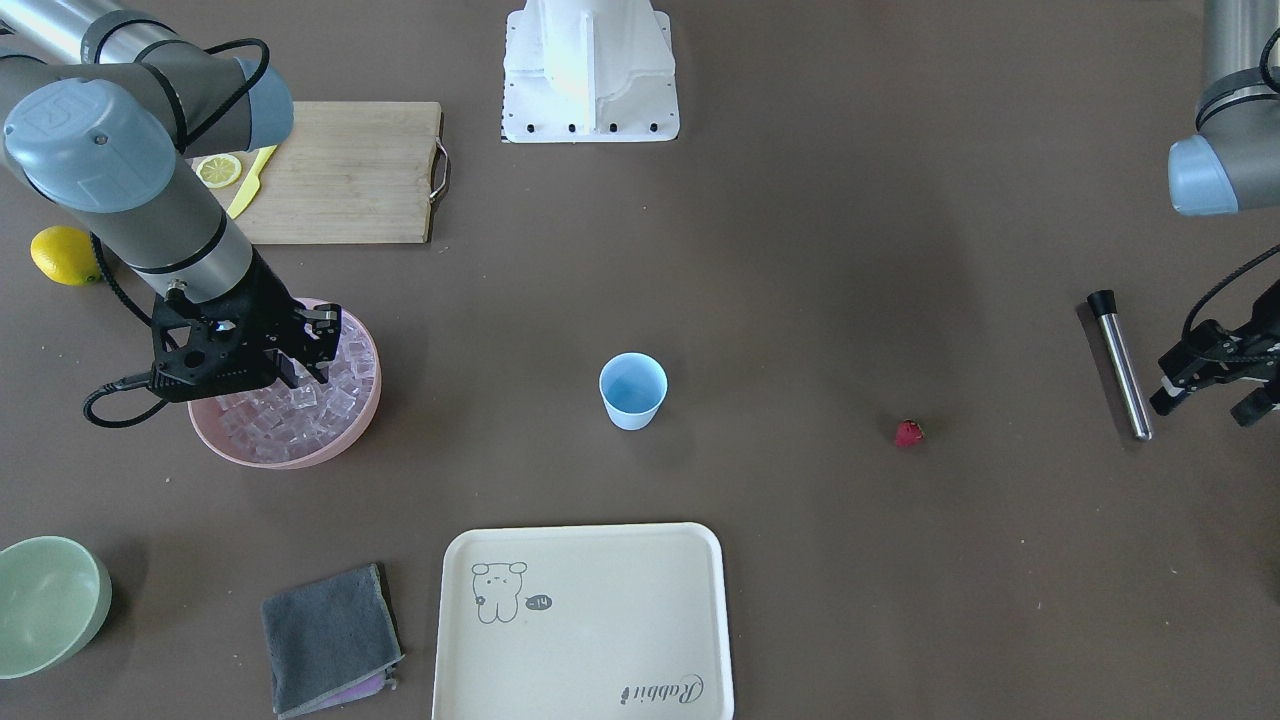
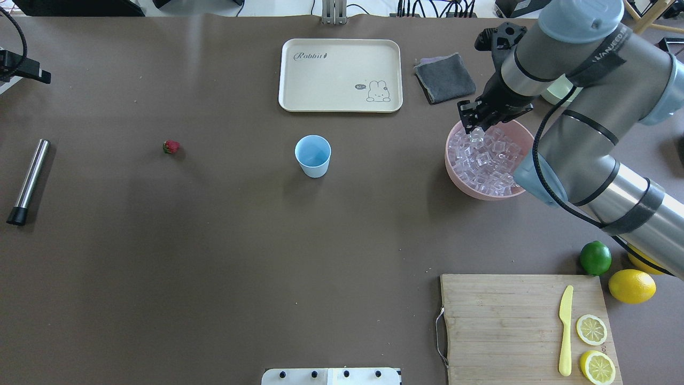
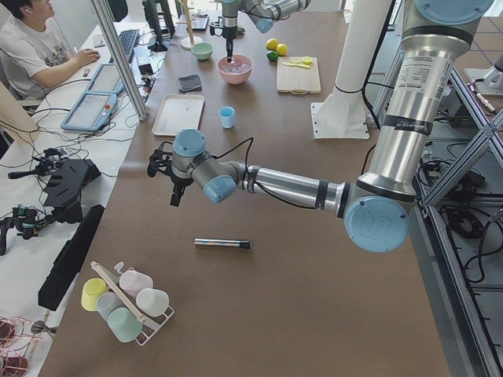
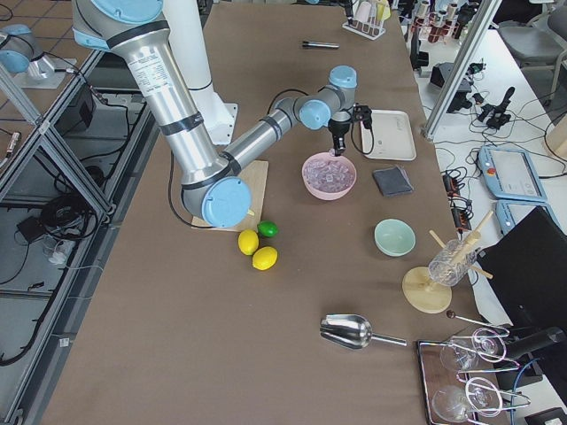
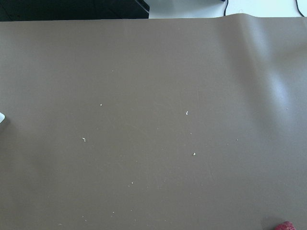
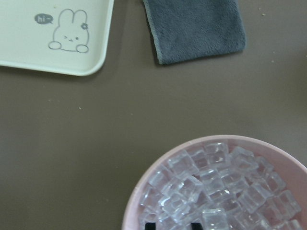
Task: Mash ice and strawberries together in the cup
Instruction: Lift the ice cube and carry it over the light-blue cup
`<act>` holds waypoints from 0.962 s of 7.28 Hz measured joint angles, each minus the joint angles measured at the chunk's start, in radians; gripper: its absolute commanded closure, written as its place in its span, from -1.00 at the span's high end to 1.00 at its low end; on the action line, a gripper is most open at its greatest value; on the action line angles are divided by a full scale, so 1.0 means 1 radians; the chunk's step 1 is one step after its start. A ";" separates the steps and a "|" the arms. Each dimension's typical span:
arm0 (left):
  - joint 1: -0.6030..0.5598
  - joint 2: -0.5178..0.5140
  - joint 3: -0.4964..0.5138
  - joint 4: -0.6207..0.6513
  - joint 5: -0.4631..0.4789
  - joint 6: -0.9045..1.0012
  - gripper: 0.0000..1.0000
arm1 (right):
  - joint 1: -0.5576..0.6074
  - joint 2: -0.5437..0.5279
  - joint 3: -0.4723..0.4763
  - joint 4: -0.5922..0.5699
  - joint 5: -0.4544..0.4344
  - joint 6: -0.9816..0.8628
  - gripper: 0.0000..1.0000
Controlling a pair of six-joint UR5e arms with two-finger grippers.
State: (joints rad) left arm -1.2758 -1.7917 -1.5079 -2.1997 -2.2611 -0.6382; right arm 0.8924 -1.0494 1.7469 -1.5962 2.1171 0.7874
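The light-blue cup [image 1: 632, 390] [image 2: 313, 155] stands upright mid-table, and I see nothing inside it. The ice [image 1: 300, 420] [image 2: 491, 160] [image 6: 216, 177] fills a pink bowl [image 2: 454, 176] [image 6: 139, 191]. My right gripper [image 1: 305, 375] [image 2: 471, 125] [image 6: 171, 225] hangs over that bowl's edge nearest the cup, mostly closed, its tips well above the top cubes. One small red strawberry [image 1: 909, 432] [image 2: 171, 146] [image 5: 285, 225] lies on the mat between the cup and a steel muddler [image 1: 1120, 365] [image 2: 29, 181]. My left gripper [image 1: 1205, 405] hovers open beyond the muddler, holding nothing.
A cream tray [image 1: 585, 620] [image 2: 331, 75] and grey cloth [image 1: 330, 635] [image 2: 444, 77] lie on the far side of the cup. A pale-green bowl [image 1: 50, 600] sits beyond the pink bowl. A cutting board [image 2: 502, 321] with knife and lemon slices, lemons [image 2: 631, 286] and lime [image 2: 595, 258] are near the robot.
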 measured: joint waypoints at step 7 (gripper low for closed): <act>0.010 0.006 0.006 0.000 -0.002 0.003 0.94 | -0.216 0.521 -0.365 -0.057 -0.205 0.313 -1.00</act>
State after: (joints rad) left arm -1.2663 -1.7858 -1.5019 -2.2000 -2.2635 -0.6352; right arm 0.6761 -0.5286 1.3819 -1.6535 1.9123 1.1005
